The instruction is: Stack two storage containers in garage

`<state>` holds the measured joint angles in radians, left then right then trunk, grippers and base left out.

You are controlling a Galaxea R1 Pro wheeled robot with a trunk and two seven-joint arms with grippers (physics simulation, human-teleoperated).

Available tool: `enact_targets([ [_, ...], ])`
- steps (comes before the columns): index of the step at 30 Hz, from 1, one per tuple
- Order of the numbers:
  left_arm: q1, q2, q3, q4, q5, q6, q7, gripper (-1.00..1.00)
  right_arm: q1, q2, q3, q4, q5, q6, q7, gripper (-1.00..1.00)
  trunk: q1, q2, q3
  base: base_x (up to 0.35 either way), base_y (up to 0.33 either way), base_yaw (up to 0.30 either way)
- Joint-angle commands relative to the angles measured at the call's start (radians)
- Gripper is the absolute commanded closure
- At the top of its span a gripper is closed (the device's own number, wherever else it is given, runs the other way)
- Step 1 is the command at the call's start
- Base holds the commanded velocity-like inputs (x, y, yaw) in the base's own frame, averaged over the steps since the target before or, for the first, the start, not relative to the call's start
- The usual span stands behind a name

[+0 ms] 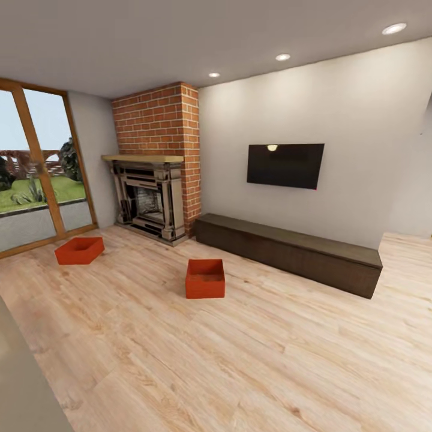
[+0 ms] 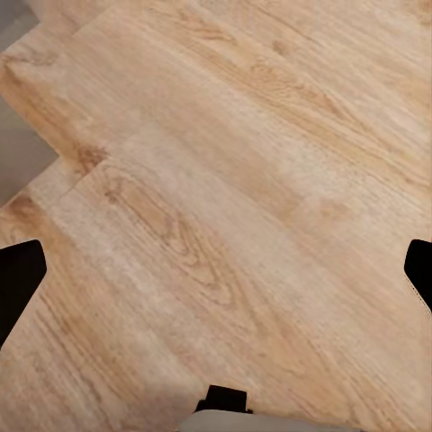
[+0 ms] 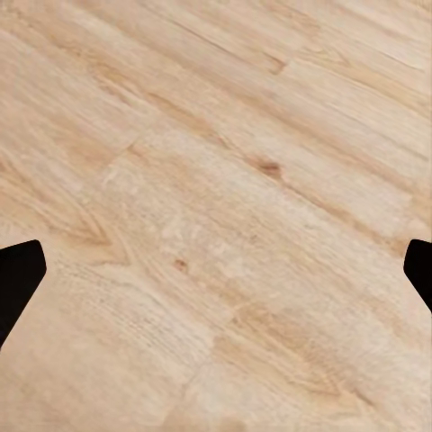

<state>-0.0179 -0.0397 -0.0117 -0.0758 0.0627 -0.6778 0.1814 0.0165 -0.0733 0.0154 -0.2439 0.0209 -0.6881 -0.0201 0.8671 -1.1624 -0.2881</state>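
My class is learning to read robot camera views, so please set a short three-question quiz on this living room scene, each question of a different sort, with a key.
1. True or false: the two orange-red bins, one near the glass door and one mid-floor, touch each other.
2. Multiple choice: what hangs on the wall above the long dark cabinet? A) a mirror B) a TV C) a clock
3. Fill in: both wrist views look down on a ___ floor.

Key: 1. False, bare floor lies between them. 2. B. 3. Wood-plank; the left jaws and right jaws stand wide apart, holding nothing.
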Motion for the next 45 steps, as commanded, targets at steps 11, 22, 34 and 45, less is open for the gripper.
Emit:
enact_targets([
  [11,-0.001,0.000,-0.002,0.001,0.006,-0.003,-0.001,-1.00,0.000,0.000,0.002,-0.002,0.002,-0.001,-0.002,-1.00,0.001,-0.001,-0.001,0.325,0.000,0.000],
  [22,-0.001,0.000,-0.002,0.001,0.006,-0.003,-0.001,-1.00,0.000,0.000,0.002,-0.002,0.002,-0.001,-0.001,-1.00,0.001,-0.001,-0.001,0.325,0.000,0.000],
  [34,-0.001,0.000,-0.002,0.000,0.006,-0.003,-0.002,-1.00,0.000,0.000,0.001,-0.002,0.002,-0.001,-0.001,-1.00,0.001,-0.001,-0.001,0.325,0.040,0.000],
  [45,-0.001,0.000,-0.002,0.000,0.006,-0.003,-0.001,-1.00,0.000,0.000,0.001,-0.002,0.002,-0.001,-0.001,-1.00,0.001,-0.001,-0.001,0.322,0.100,0.000],
])
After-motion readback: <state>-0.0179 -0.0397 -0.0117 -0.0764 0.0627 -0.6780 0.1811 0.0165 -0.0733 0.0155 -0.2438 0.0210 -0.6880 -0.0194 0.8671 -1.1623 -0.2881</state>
